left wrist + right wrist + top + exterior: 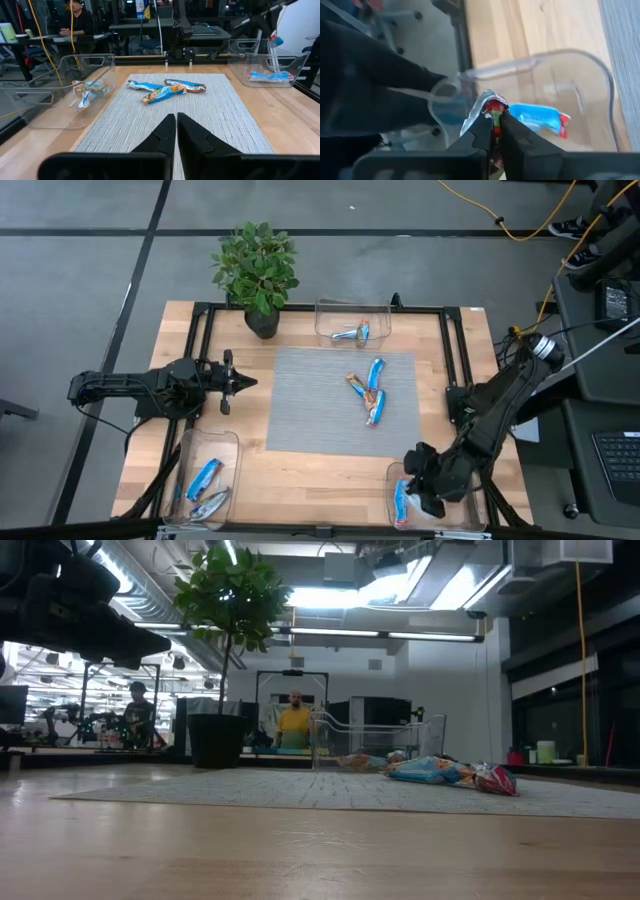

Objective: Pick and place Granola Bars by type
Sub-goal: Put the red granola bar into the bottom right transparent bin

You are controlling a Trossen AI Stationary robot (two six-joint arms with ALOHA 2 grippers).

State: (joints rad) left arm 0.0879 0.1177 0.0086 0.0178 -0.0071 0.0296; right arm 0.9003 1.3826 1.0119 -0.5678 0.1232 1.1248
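Note:
Three granola bars, blue and orange-red, lie on the grey mat, also seen in the left wrist view. My right gripper is over the near right clear bin, shut on a granola bar with a red and silver end. A blue bar lies in that bin. The far bin and the near left bin each hold bars. My left gripper waits shut at the mat's left edge, level and holding nothing. My right gripper pinches the granola bar between its two fingers, close to one end. The crimped red and silver end sticks out past the fingertips. The fingers slant down from above, over the near right bin. The rest of the bar is hidden behind the fingers.
A potted plant stands at the table's far edge, left of the far bin. A black frame rail runs around the table top. Bare wood lies between the mat and the near bins. People sit in the room beyond the table.

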